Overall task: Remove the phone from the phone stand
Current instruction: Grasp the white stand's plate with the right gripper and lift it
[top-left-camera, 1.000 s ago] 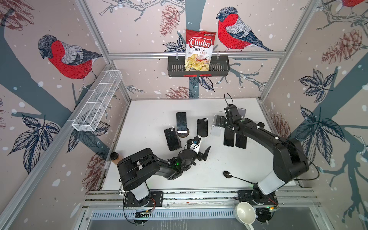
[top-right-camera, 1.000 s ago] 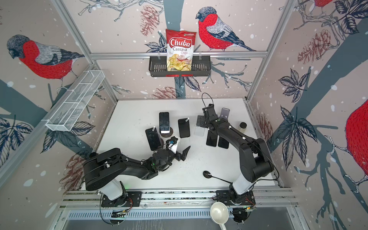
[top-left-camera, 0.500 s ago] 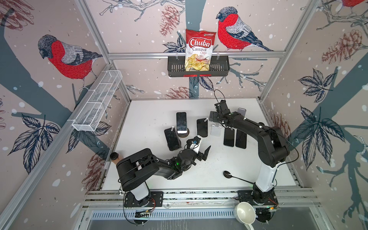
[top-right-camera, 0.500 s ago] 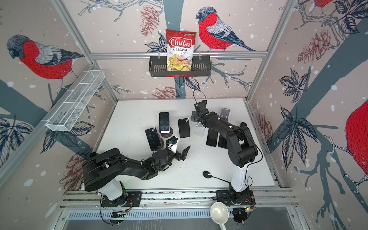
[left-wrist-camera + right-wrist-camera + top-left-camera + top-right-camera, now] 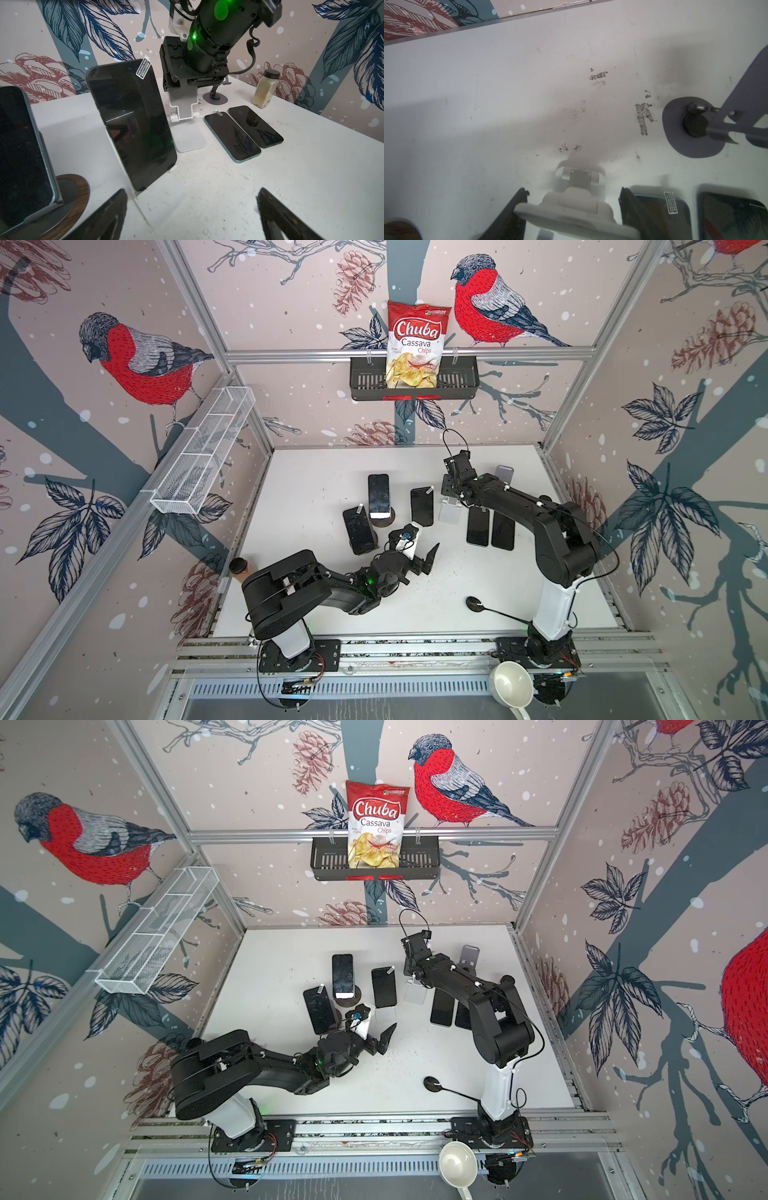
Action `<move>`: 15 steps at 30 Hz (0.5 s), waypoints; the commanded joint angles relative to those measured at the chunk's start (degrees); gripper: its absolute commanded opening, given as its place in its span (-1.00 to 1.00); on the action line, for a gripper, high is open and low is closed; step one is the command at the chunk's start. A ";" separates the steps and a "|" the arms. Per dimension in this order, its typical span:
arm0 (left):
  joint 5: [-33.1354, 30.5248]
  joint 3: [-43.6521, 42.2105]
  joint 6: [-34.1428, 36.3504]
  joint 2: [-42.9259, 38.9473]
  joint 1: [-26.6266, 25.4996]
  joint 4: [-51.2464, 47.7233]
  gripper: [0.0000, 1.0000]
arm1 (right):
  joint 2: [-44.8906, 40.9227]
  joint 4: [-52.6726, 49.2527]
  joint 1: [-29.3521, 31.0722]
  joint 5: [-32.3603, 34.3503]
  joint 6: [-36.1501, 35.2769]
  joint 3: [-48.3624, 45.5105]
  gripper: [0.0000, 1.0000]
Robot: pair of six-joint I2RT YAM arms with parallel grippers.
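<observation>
White stand (image 5: pixel 571 205) sits between the right jaws, grip unclear; left jaws open near phone (image 5: pixel 131 124).

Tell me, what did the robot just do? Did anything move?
The right gripper shifted toward the left of the top views, from beside the purple stand to the empty white stand, and its jaws closed in on either side of that stand's top; whether they grip it is unclear. The left gripper stayed open and still, and the phones did not move.
</observation>
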 commanded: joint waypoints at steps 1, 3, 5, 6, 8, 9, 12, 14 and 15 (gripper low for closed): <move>-0.05 0.16 0.41 -0.15 0.07 0.96 0.93 | -0.24 2.72 -0.03 0.54 -0.79 -0.64 0.13; -0.08 0.13 0.46 -0.29 0.07 0.90 0.93 | -0.46 3.64 -0.33 0.73 -1.81 -0.69 0.12; -0.12 0.08 0.50 -0.37 0.07 0.85 0.93 | -0.72 4.65 -0.81 0.62 -2.91 -0.61 0.11; -0.17 0.07 0.47 -0.33 0.06 0.77 0.93 | -0.88 5.41 -1.19 0.38 -3.77 -0.52 0.11; -0.30 0.08 0.50 -0.33 0.07 0.67 0.93 | -0.91 6.71 -1.88 -0.15 -5.40 -0.22 0.11; -0.28 0.04 0.50 -0.37 0.07 0.68 0.93 | -0.87 7.47 -2.40 -0.57 -6.49 0.04 0.11; -0.31 0.05 0.42 -0.35 0.05 0.61 0.93 | -0.26 8.96 -3.72 -1.69 -9.56 1.17 0.12; -0.35 0.00 0.33 -0.27 0.07 0.59 0.93 | 0.55 9.51 -4.75 -3.02 -11.25 2.44 0.12; -0.41 0.08 0.32 -0.09 0.07 0.66 0.93 | 1.18 9.78 -5.39 -3.78 -12.17 3.21 0.12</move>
